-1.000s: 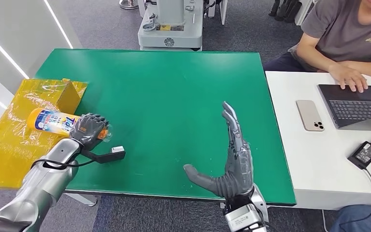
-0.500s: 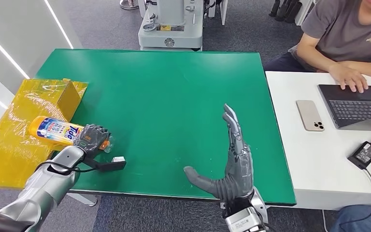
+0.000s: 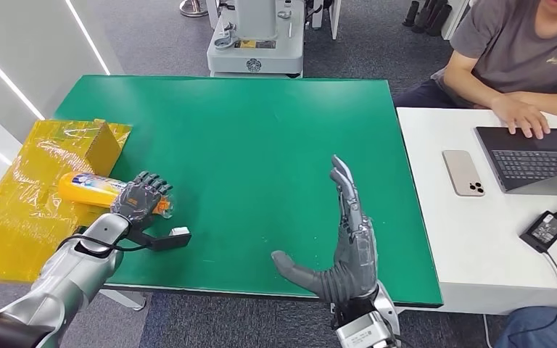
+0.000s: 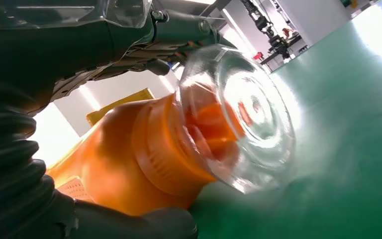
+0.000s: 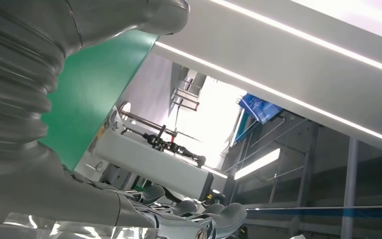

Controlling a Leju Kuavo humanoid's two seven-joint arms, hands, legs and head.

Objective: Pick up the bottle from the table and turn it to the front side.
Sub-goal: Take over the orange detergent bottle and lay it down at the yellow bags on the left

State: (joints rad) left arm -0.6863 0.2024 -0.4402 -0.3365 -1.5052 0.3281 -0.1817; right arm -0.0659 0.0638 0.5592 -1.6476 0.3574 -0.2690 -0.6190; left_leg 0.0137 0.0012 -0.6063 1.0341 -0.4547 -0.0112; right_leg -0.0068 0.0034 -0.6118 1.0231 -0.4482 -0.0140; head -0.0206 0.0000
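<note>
A robot's left hand [image 3: 141,197] is open at an orange bottle [image 3: 91,189] at the left edge of a green table [image 3: 246,145].

The bottle lies on its side, its body out over a taped yellow box [image 3: 36,181] beside the table, its clear cap [image 4: 241,117] at the hand and just above the green surface. The fingers are straight over its neck end. The right hand [image 3: 344,239] stands edge-on over the table's near side, fingers straight and thumb spread, holding nothing, well apart from the bottle. At a white desk [image 3: 471,239] to the right, a person [image 3: 515,51] rests a hand on a laptop [image 3: 537,156]; a phone [image 3: 463,172] lies beside it.
</note>
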